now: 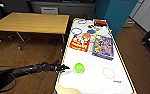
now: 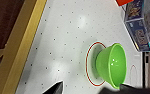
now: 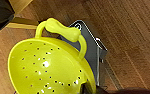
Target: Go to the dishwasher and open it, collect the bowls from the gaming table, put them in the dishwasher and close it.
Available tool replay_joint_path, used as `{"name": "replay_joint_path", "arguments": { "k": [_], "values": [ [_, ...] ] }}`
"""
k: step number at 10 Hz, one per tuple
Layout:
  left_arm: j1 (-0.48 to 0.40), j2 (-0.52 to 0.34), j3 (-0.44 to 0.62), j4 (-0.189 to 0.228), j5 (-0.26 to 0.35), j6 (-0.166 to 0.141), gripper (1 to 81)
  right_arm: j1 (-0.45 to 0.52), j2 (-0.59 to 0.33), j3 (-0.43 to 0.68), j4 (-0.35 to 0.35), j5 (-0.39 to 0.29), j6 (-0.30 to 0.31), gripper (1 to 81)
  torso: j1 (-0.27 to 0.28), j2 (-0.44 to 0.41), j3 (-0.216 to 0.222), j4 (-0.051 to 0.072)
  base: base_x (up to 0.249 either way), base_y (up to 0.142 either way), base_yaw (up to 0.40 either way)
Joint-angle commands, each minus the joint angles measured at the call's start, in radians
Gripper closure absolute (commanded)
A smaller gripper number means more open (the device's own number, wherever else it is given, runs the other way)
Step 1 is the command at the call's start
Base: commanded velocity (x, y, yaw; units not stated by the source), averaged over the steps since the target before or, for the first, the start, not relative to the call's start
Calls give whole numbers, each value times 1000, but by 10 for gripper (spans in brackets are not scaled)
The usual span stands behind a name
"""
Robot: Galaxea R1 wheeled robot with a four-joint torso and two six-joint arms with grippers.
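A dark brown wooden floor point(image 1: 41, 50) runs through the room. A yellow wood-topped table point(image 1: 31, 22) on metal legs stands at the left, and a teal wall panel point(image 1: 116, 12) rises at the right.

yellow bowl point(image 3: 48, 67) cut off, game-box art point(image 1: 102, 46) blurred

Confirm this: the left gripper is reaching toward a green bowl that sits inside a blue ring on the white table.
Not quite. The ring around the green bowl is red, not blue, as the left wrist view shows. The rest holds: the left gripper reaches toward that bowl on the white table.
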Motion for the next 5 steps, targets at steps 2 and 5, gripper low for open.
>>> {"name": "replay_joint_path", "arguments": {
  "k": [2,5],
  "values": [
    [-194,89,-92,-4,101,-11,10,13,-53,17,-26,-71,0,811,0,0,0,0,0,0,0],
    [-211,173,-193,-4,157,-11,10,13,-49,13,-26,-71,0,811,0,0,0,0,0,0,0]
  ]
}}
